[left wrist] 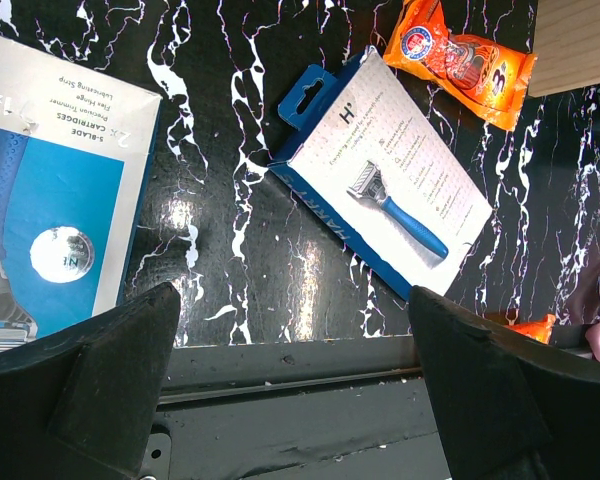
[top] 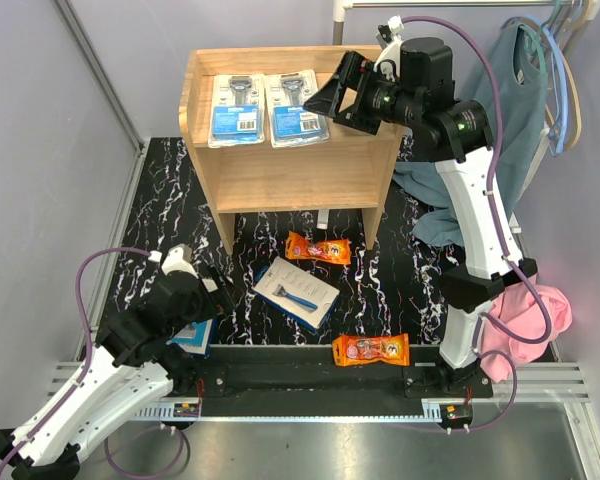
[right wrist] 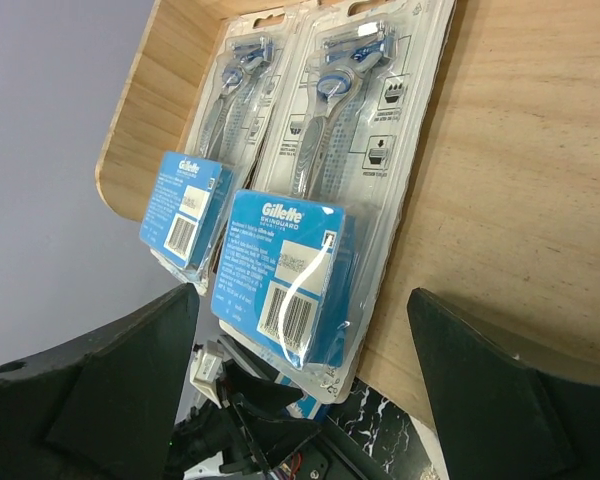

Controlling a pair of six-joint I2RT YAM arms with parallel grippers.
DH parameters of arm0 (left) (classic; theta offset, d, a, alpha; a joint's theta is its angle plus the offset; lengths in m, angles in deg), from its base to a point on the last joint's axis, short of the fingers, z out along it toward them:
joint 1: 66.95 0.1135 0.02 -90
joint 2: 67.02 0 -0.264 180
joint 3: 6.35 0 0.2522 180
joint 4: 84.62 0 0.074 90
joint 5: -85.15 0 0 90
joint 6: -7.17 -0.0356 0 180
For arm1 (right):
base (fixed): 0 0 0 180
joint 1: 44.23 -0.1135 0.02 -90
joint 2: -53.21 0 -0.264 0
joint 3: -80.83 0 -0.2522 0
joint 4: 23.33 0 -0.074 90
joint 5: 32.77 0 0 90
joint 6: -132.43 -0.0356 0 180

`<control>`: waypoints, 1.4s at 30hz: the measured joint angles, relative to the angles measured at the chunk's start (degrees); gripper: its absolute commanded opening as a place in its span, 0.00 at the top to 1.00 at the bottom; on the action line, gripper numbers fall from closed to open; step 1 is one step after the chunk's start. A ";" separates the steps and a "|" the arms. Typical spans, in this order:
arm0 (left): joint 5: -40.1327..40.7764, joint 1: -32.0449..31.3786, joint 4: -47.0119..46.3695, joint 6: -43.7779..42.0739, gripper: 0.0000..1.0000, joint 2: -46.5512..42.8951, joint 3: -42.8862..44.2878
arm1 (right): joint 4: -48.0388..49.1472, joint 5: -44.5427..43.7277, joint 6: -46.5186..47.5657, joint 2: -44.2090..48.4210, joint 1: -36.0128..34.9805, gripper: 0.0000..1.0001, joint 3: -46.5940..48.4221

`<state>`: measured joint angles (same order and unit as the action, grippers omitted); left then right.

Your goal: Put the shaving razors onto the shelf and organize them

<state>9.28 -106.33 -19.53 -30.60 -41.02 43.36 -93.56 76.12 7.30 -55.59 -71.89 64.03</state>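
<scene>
**A:** How is the right arm standing?

**B:** It rises from the near right edge of the table (top: 400, 280), the elbow held high, and the forearm turns left. The right gripper (top: 332, 100) is level over the right part of the top tier of the shelf (top: 300, 178), its claw spread wide with nothing between the fingers.

**A:** What does it face?

**B:** Two clear blister packs on blue cards, the left blister (right wrist: 210, 165) and the right blister (right wrist: 325, 190), lying flat and edge to edge on the top tier, towards its front left corner. The claw touches neither.

**A:** And the left arm?

**B:** It lies low, reaching in from the near left corner. The left gripper (top: 212, 295) hangs well above the table, its claw also wide open and empty, its dark fingers (left wrist: 110, 390) far apart.

**A:** What is around it?

**B:** One white-and-blue box (top: 192, 338) lies partly under that arm by the near left edge. A second box (left wrist: 380, 185), picturing a blue razor, lies askew in the middle of the table, in front of the open claw.

**A:** The orange packets?

**B:** The far orange packet (top: 318, 248) lies on the table just before the shelf's foot. The near orange packet (top: 371, 349) lies by the near edge, close to the right arm's base.

**A:** And the shelf?

**B:** It stands at the far edge, mid-table.
</scene>
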 measured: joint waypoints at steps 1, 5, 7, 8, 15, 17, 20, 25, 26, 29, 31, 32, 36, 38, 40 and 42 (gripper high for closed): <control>0.00 0.00 0.00 0.00 0.01 0.00 0.00 | 0.00 0.07 0.11 0.00 -0.04 0.05 -0.02; -0.02 0.00 0.00 0.00 0.01 0.02 0.00 | 0.28 0.13 0.76 0.00 -0.46 0.05 -0.31; -0.02 0.00 0.00 0.00 0.01 0.00 0.00 | 0.76 0.09 1.07 0.00 -0.83 0.05 -0.63; -0.02 0.00 0.00 0.00 0.01 0.00 0.00 | 1.05 0.07 1.25 0.00 -1.03 0.04 -0.76; -0.02 0.00 0.00 0.02 0.01 0.00 0.00 | 2.73 0.07 1.90 0.52 -1.64 0.04 -2.45; -0.02 0.00 0.00 0.00 0.01 0.00 0.00 | 2.91 0.22 1.95 0.55 -1.64 0.04 -2.54; -0.02 0.00 0.00 0.02 0.01 0.00 0.00 | 3.32 0.63 2.12 0.55 -1.66 0.04 -2.84; -0.04 0.00 0.00 0.02 0.01 0.00 0.00 | 4.63 1.75 2.78 0.55 -2.05 0.04 -3.58; -0.04 0.00 0.00 0.02 0.01 0.00 0.00 | 4.79 1.84 2.89 0.55 -2.19 0.04 -3.67; -0.02 0.00 0.00 0.02 0.01 0.00 0.00 | 5.35 2.08 3.26 0.55 -2.51 0.04 -4.07; -0.04 0.00 0.00 0.02 0.01 0.00 0.00 | 5.75 1.81 3.39 0.66 -2.69 0.03 -4.44; -0.04 0.00 0.00 0.02 0.01 0.00 0.00 | 5.81 1.49 3.39 0.79 -2.75 0.03 -4.59; -0.04 0.00 0.00 0.02 0.01 0.00 0.00 | 5.81 -2.43 3.17 1.49 -3.65 0.02 -5.16; -0.02 0.00 -0.02 0.02 0.01 0.00 0.00 | 5.16 -5.40 3.17 1.95 -4.15 0.02 -5.14; -0.04 0.00 -0.02 0.02 0.01 0.00 0.00 | 4.13 -8.35 3.15 2.60 -4.24 0.02 -5.14; -0.04 0.00 -0.02 0.02 0.01 0.00 0.00 | 3.04 -11.26 3.19 3.48 -4.20 0.02 -5.31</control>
<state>9.23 -106.33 -19.55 -30.58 -41.02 43.36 -90.52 64.87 10.49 -52.11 -76.08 58.72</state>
